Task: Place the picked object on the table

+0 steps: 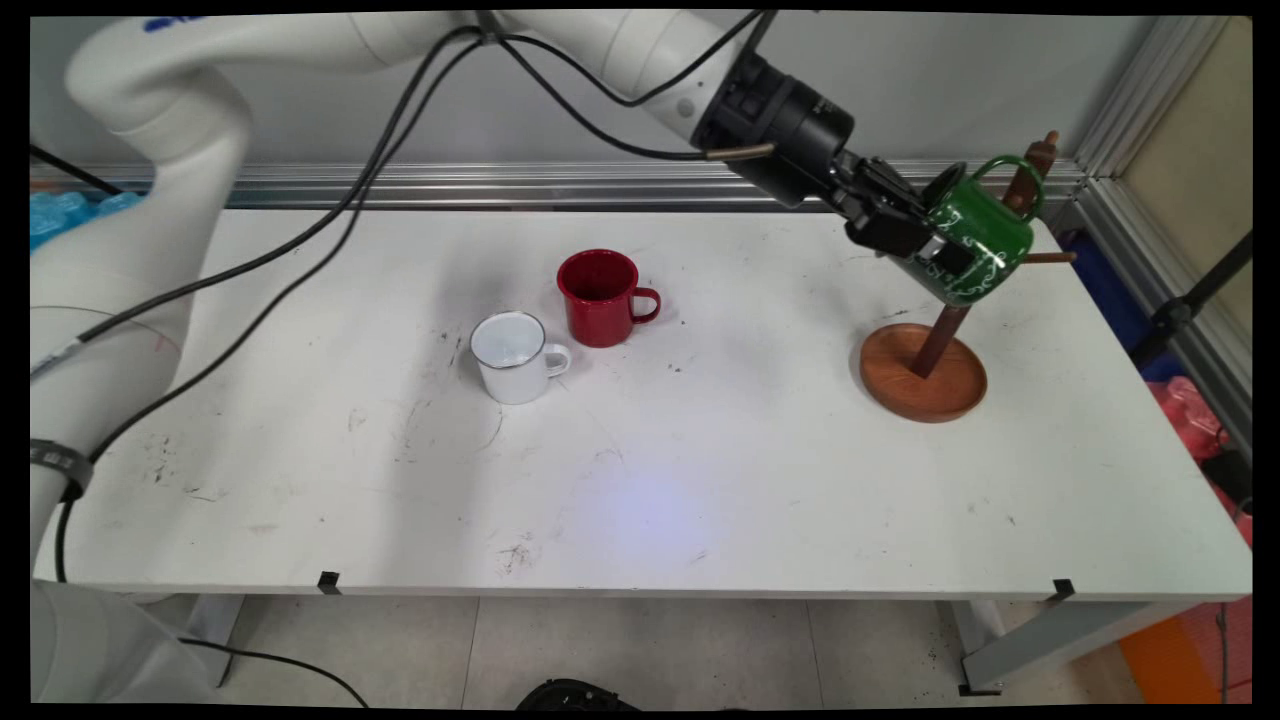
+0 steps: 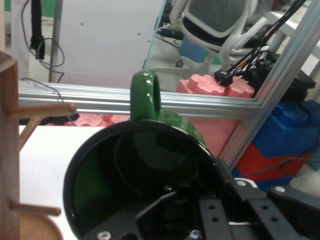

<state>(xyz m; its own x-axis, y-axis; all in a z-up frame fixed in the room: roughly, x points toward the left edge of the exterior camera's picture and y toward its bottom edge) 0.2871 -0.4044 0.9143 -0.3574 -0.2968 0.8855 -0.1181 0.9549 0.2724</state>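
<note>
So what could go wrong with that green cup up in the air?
The gripper pinches the green cup only by its rim, held tilted in the air, so it might slip and fall. The cup is right beside the wooden rack and its pegs, so a bump could knock the rack over. The red cup and white cup stand well away, probably safe.

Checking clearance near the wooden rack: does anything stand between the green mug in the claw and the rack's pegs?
Nothing visible does. The claw holds the green mug right beside the wooden rack, near its pegs.
</note>
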